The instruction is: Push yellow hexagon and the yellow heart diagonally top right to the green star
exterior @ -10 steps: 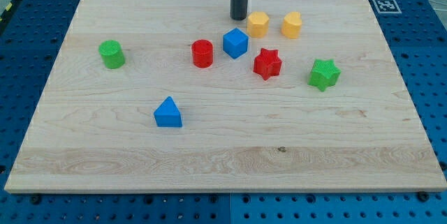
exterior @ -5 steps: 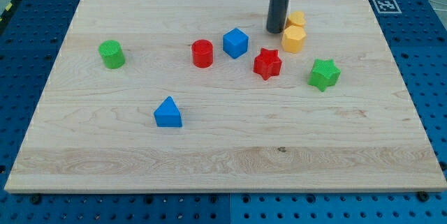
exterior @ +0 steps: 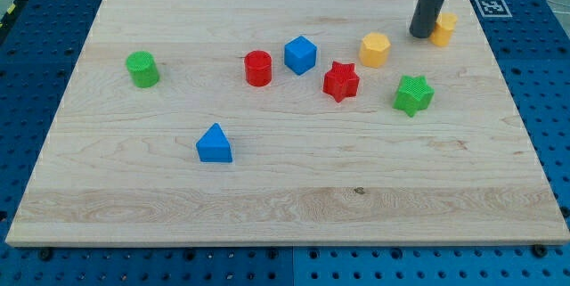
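Board: pale wooden table top (exterior: 294, 206) on a blue perforated base (exterior: 27, 72); a black-and-white marker tag (exterior: 492, 6) sits off its corner at the view's top right.
Blue triangle (exterior: 215, 143): block nearest the view's bottom, alone, left of centre, well apart from the rest.
Green star (exterior: 413, 95): right of centre, standing free; nothing touches it.
Red star (exterior: 340, 81): just to the view's left of the green star, with a clear gap between them.
Red cylinder (exterior: 258, 68): left of the red star, near the blue cube.
Green cylinder (exterior: 142, 69): far to the view's left, on its own.
Blue cube (exterior: 301, 54): between the red cylinder and the red star, slightly higher in the view.
Yellow hexagon (exterior: 375, 49): above and to the left of the green star, near it but apart; also apart from the rod.
Yellow heart (exterior: 443, 28): near the board's top right edge, above and slightly right of the green star, well apart from the yellow hexagon; shape partly hidden by the rod.
Rod: dark, straight, entering from the view's top.
My tip (exterior: 421, 34): down at the board, pressed against the left side of the yellow heart, to the upper right of the yellow hexagon.
Grasp state: rod only, holds nothing.
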Robot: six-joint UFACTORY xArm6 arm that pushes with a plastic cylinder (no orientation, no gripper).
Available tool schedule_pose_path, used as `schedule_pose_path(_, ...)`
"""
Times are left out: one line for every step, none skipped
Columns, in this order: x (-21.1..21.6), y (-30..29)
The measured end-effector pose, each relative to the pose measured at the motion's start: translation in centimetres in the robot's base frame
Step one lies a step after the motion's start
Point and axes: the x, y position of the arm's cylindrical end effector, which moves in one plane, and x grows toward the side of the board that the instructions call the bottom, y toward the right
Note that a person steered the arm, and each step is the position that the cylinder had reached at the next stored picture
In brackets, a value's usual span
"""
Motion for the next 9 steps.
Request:
schedule_pose_path(0.5, -2.8)
schedule_pose_path(1.5, -10.7)
schedule_pose_path(3.6, -12.9)
schedule_pose_path(6.2, -10.1)
schedule_pose_path(7.5, -5.3)
schedule_pose_path(7.5, -1.6)
schedule_pose_path(7.5, -3.3)
schedule_pose_path(7.5, -4.6)
schedule_pose_path(7.5, -0.3)
